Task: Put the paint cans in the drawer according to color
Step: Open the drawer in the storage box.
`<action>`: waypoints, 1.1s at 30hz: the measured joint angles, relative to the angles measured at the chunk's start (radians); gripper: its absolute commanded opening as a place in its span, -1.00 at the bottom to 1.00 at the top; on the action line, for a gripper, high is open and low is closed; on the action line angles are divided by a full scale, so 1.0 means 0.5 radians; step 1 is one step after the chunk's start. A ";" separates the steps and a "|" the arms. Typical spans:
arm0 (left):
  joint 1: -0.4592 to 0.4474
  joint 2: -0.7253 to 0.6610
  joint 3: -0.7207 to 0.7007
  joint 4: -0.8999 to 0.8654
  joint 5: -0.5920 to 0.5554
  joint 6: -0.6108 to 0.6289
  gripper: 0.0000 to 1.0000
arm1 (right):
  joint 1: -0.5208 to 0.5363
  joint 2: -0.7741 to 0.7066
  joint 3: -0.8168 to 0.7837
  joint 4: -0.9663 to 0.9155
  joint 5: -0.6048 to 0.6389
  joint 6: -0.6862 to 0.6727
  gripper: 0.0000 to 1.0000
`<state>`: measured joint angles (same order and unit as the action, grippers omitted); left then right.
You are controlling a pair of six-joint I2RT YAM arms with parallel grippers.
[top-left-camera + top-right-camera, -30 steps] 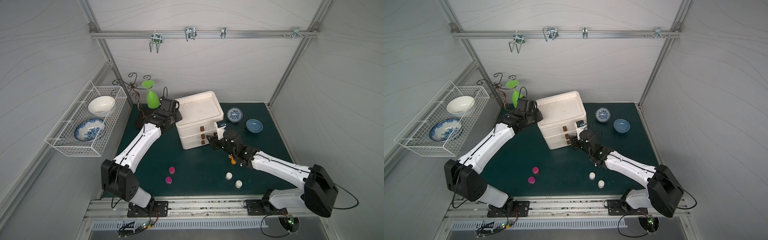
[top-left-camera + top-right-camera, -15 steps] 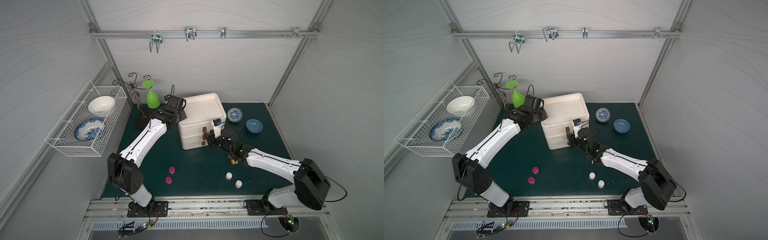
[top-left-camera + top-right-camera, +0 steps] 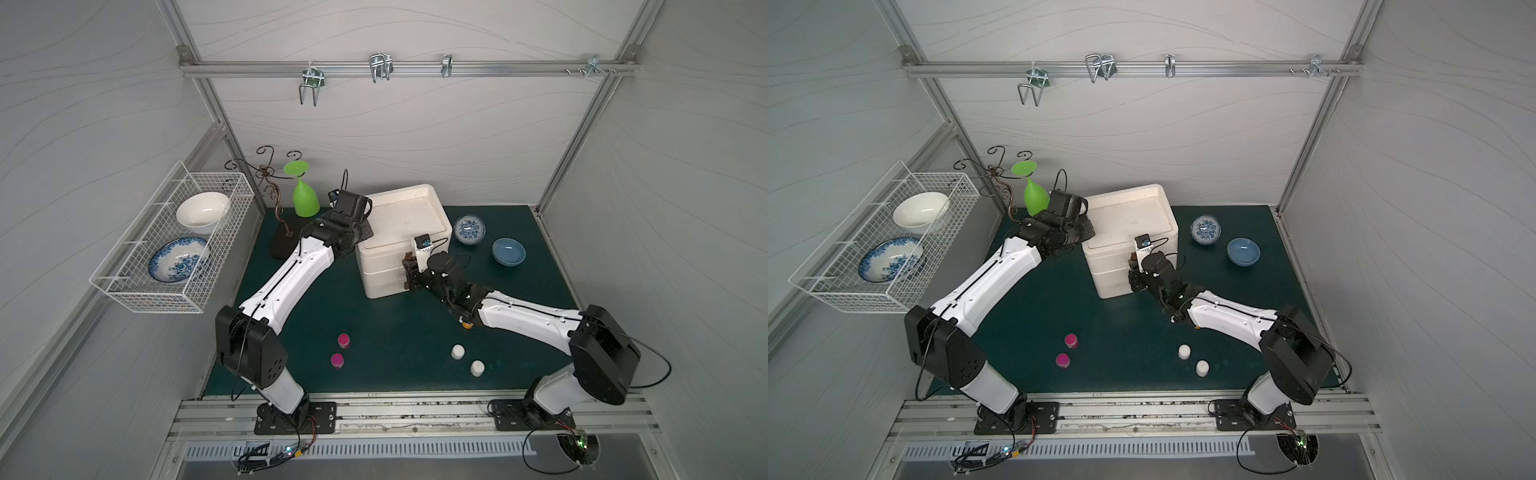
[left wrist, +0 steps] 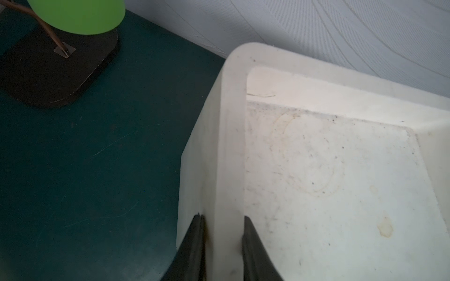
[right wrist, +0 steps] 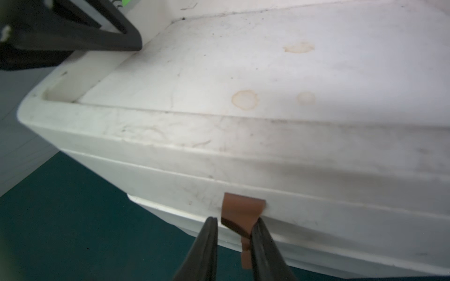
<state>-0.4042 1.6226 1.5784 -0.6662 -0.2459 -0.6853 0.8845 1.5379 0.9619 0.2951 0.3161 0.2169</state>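
The white drawer chest (image 3: 401,232) stands at the back of the green mat, all its drawers shut. My left gripper (image 4: 222,219) is shut on the chest's left top rim (image 4: 230,155), one finger outside and one inside. My right gripper (image 5: 235,222) is at the chest's front, fingers apart at the upper brown tab handle (image 5: 242,206). In both top views two magenta paint cans (image 3: 343,340) (image 3: 337,360) and two white ones (image 3: 457,351) (image 3: 477,368) stand near the front. An orange can (image 3: 468,325) peeks out from under my right arm.
Two blue bowls (image 3: 470,229) (image 3: 508,251) sit right of the chest. A green upturned goblet (image 3: 305,199) and a wire stand's dark base (image 3: 282,245) are at its left. A white wire basket (image 3: 174,249) with two bowls hangs on the left wall.
My right gripper has moved in to the chest's front and is at the tab handle, fingers still apart. My left arm has swung further in, with its gripper still on the chest's rim.
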 measured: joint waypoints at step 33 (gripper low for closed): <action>0.068 -0.076 -0.105 0.074 0.072 -0.082 -1.00 | 0.048 0.076 0.173 -0.139 0.126 0.095 -0.34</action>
<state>-0.3702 1.5845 1.5261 -0.6292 -0.2100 -0.7261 0.9085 1.5757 1.0485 0.2256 0.3790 0.2642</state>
